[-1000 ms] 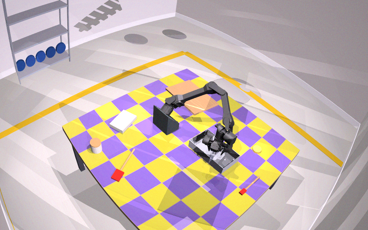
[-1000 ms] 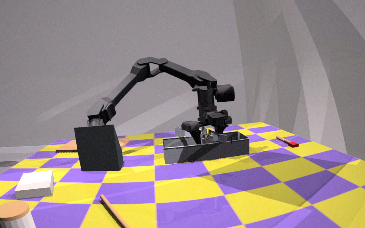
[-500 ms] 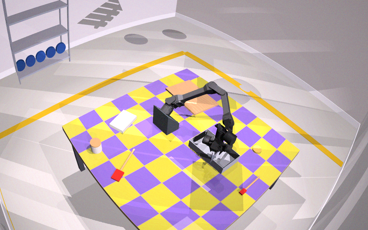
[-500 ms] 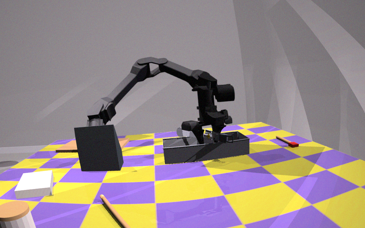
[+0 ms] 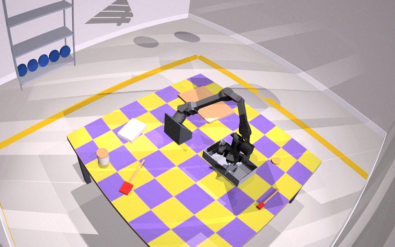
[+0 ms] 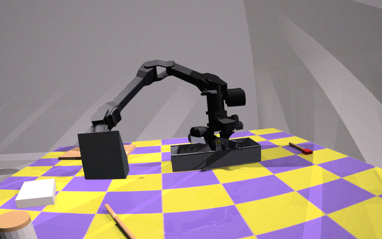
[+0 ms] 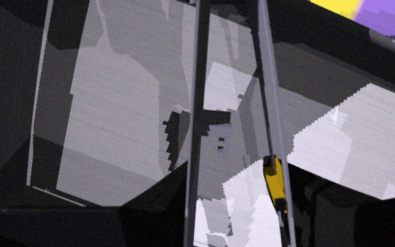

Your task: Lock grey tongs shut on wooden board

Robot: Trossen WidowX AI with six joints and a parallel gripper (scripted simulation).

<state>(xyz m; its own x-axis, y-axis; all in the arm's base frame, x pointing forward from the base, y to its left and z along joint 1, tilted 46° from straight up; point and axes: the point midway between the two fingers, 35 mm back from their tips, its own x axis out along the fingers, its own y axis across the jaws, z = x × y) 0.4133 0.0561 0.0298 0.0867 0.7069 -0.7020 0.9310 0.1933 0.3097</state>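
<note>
The grey tongs point(image 6: 234, 144) point(image 7: 199, 68) lie roughly level across the roasting tin point(image 5: 220, 168) point(image 6: 186, 162) point(image 7: 115, 103). Their arms stand apart and converge toward the top of the wrist view; a yellow part point(image 7: 275, 182) sits by the right arm. My gripper point(image 6: 219, 145) point(image 7: 230, 165) points down over the tin, partly closed, with a finger against the outer side of each tong arm. It is shut on the tongs, a gap remaining between the arms. The scalloped tips show left of the fingers in the exterior view. The wooden board point(image 5: 215, 112) point(image 6: 67, 153) lies behind my arm, partly hidden.
A white block point(image 5: 132, 129) point(image 6: 35, 190) and a jar with an orange lid point(image 5: 103, 157) point(image 6: 12, 221) stand on the near-left side. Red-headed tools point(image 5: 126, 188) point(image 5: 260, 205) lie on the table. A yellow disc point(image 5: 275, 160) lies right of the tin.
</note>
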